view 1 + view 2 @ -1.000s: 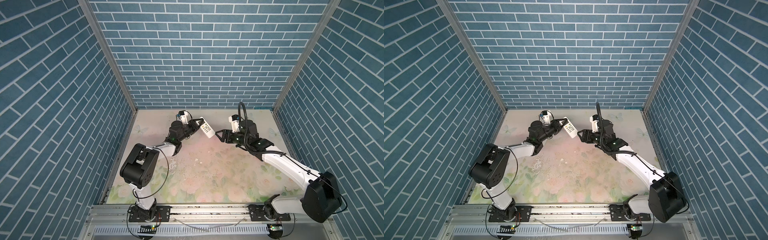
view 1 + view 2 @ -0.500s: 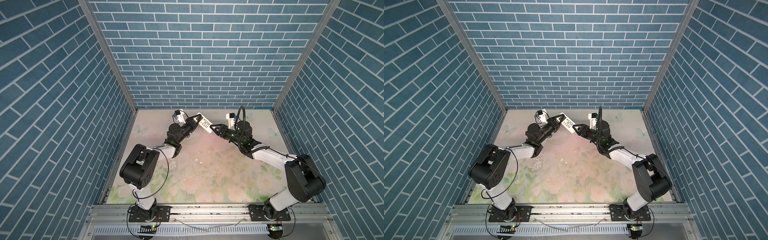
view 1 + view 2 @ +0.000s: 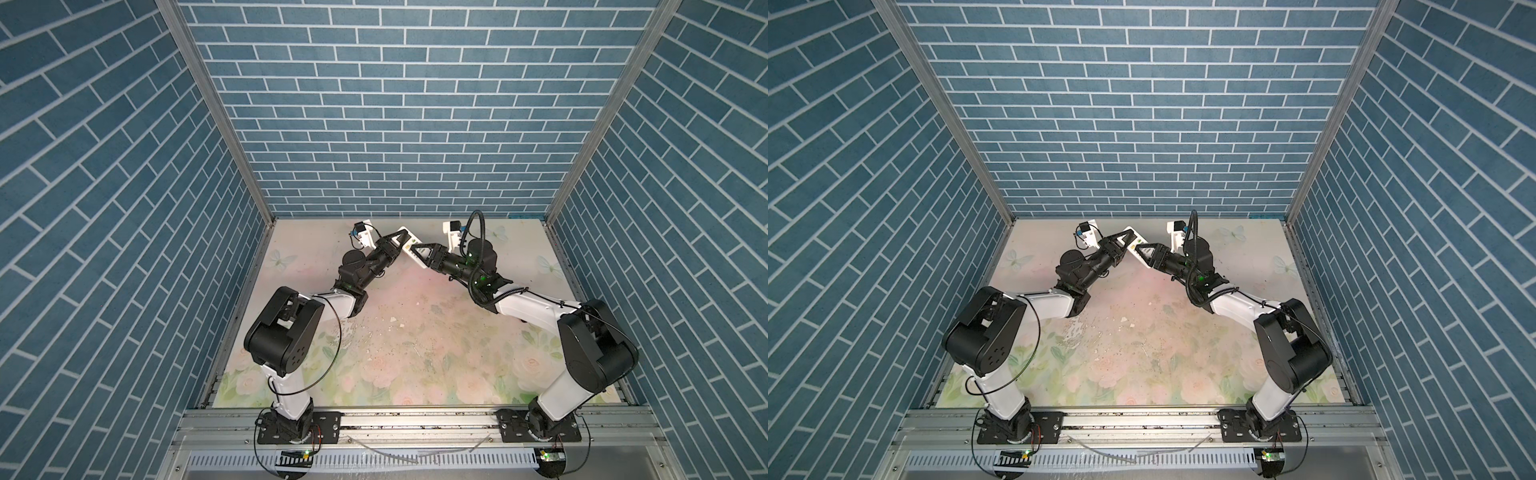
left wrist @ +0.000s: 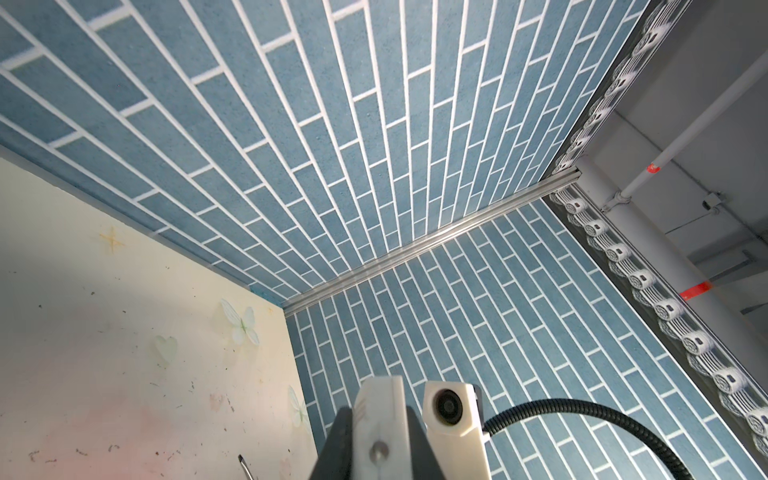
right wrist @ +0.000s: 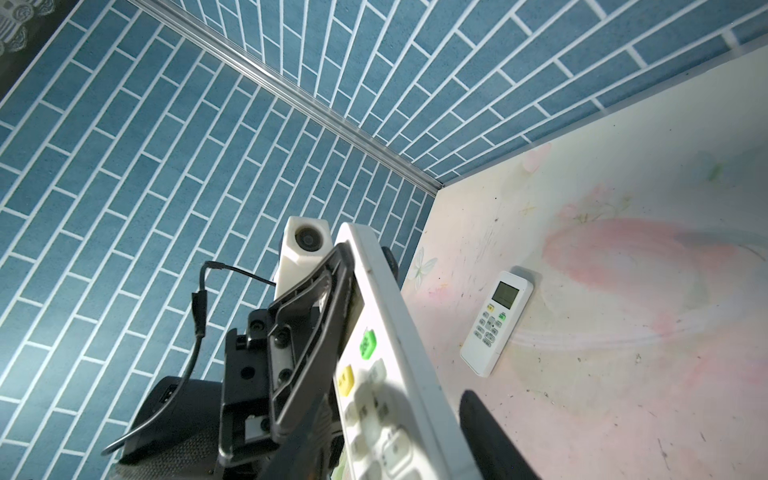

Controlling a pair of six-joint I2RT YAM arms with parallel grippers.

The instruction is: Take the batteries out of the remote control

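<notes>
My left gripper is shut on the front and back faces of a white remote control and holds it tilted above the back of the table in both top views. In the right wrist view its button face shows a green and a yellow key. My right gripper is open. One dark finger is on each long side of the remote's lower end, with a narrow gap on one side. The remote's end sits between the left gripper's dark fingers. The batteries are hidden.
A second white remote with a small screen lies face up on the floral table near the back left corner. A thin dark tool tip lies on the table. Brick-patterned walls close three sides.
My right gripper has swung left to the held remote and narrowed around its lower end. My left gripper has lifted the remote a little toward the back wall and stayed shut.
</notes>
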